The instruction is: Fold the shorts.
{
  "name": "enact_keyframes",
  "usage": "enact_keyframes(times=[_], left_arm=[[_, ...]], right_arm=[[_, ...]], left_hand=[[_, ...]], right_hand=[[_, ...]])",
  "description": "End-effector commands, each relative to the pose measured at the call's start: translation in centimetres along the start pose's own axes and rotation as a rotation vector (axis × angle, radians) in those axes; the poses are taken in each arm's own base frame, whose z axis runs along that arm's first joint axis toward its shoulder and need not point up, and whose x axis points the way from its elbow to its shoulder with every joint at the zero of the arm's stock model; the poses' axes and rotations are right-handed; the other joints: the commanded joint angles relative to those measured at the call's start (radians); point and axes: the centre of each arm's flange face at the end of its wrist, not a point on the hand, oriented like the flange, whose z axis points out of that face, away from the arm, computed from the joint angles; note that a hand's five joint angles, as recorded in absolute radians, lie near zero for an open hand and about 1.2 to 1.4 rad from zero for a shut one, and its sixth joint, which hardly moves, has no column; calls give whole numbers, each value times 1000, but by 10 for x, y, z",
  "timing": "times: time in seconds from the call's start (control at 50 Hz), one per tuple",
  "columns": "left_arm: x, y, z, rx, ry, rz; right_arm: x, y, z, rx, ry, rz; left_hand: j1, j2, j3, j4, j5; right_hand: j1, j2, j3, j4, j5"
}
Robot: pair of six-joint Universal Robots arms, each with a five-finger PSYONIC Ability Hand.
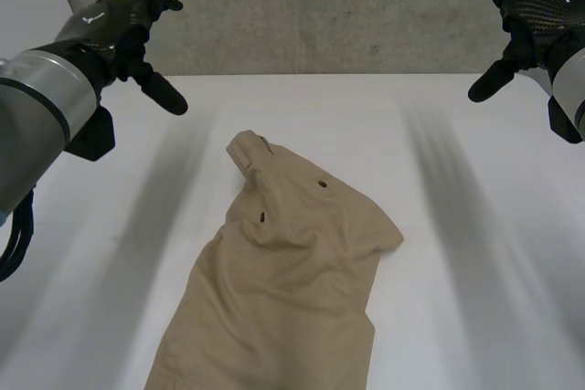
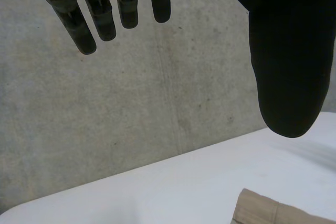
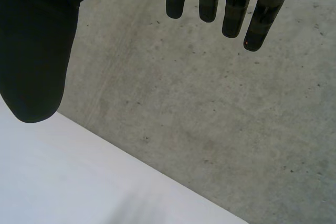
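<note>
Tan shorts (image 1: 288, 267) lie rumpled on the white table (image 1: 475, 253), reaching from the middle toward the near edge, with two small dark buttonholes on top. My left hand (image 1: 119, 29) hovers high over the far left of the table, open, fingers spread and thumb pointing inward, well clear of the cloth. My right hand (image 1: 530, 6) hangs at the far right, open too and empty. In the left wrist view the straight fingers (image 2: 97, 14) and thumb hold nothing, and a corner of the shorts (image 2: 268, 211) lies below the thumb. The right wrist view shows straight fingers (image 3: 236, 9) against the grey concrete.
A grey concrete wall (image 1: 320, 15) stands behind the table's far edge. White tabletop (image 3: 63, 182) stretches to both sides of the shorts.
</note>
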Motion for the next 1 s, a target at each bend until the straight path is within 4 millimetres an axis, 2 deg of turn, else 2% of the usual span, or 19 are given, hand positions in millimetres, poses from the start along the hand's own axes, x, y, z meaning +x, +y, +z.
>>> enact_keyframes(times=[0.02, 0.12, 0.28, 0.34, 0.42, 0.44, 0.46, 0.48, 0.56, 0.62, 0.72, 0.74, 0.78, 0.8, 0.82, 0.88, 0.92, 0.98, 1.0], left_arm=[[3, 39, 25, -56, 51, 62], [6, 88, 51, -138, 106, 172], [22, 142, 86, -129, 159, 212], [23, 155, 95, -124, 154, 219], [35, 162, 97, -122, 191, 222], [41, 162, 94, -121, 204, 220], [43, 163, 93, -123, 210, 218], [47, 163, 91, -124, 216, 217], [74, 165, 68, -150, 290, 213], [104, 150, 29, -152, 401, 209], [147, 151, -39, -196, 645, 212], [159, 155, -64, -217, 738, 212], [169, 159, -86, -230, 818, 219], [176, 161, -105, -240, 880, 225], [179, 162, -112, -241, 905, 230], [178, 163, -122, -233, 919, 264], [177, 163, -121, -215, 907, 290], [169, 157, -111, -180, 841, 334], [159, 152, -100, -167, 780, 350]], right_arm=[[-1, 3, 0, -11, -11, -47], [-4, 8, 0, -20, -30, -106], [-5, 14, -1, -37, -39, -129], [-6, 18, 1, -49, -43, -128], [-7, 21, 2, -59, -46, -131], [-7, 22, 2, -61, -45, -134], [-7, 22, 2, -61, -45, -138], [-6, 21, 2, -58, -44, -148], [-2, 19, 4, -49, -34, -183], [-2, 18, 5, -43, -31, -201], [-1, 16, 5, -42, -32, -233], [-1, 16, 5, -42, -32, -239], [-1, 16, 5, -42, -32, -253], [-1, 16, 5, -40, -32, -268], [-1, 16, 5, -40, -32, -273], [-2, 16, 4, -40, -34, -294], [-3, 17, 4, -43, -39, -303], [-4, 17, 3, -45, -43, -303], [-5, 18, 3, -48, -47, -304]], left_hand=[[13, -2, -14, -3, -21], [30, 15, 4, 14, -3], [119, 103, 92, 102, 85], [151, 135, 124, 134, 117], [675, 659, 648, 658, 641], [1080, 1065, 1054, 1064, 1047], [1206, 1191, 1180, 1190, 1173], [1207, 1192, 1181, 1191, 1174], [1207, 1192, 1181, 1191, 1174], [1207, 1192, 1181, 1191, 1174], [1207, 1192, 1181, 1191, 1174], [1179, 1164, 1152, 1162, 1145], [933, 918, 907, 917, 900], [659, 643, 632, 642, 625], [540, 524, 513, 523, 506], [281, 266, 255, 265, 247], [227, 212, 201, 211, 194], [154, 139, 128, 138, 121], [139, 124, 113, 123, 106]], right_hand=[[32, -33, -13, -66, -67], [32, -33, -13, -66, -67], [32, -33, -13, -66, -67], [32, -33, -13, -66, -67], [32, -33, -13, -66, -67], [32, -33, -13, -66, -67], [32, -33, -13, -66, -67], [32, -33, -13, -66, -67], [32, -33, -13, -66, -67], [32, -33, -13, -66, -67], [32, -33, -13, -66, -67], [32, -33, -13, -66, -67], [32, -33, -13, -66, -67], [32, -33, -13, -66, -67], [32, -33, -13, -66, -67], [32, -33, -13, -66, -67], [32, -33, -13, -66, -67], [32, -33, -13, -66, -67], [32, -33, -13, -66, -67]])
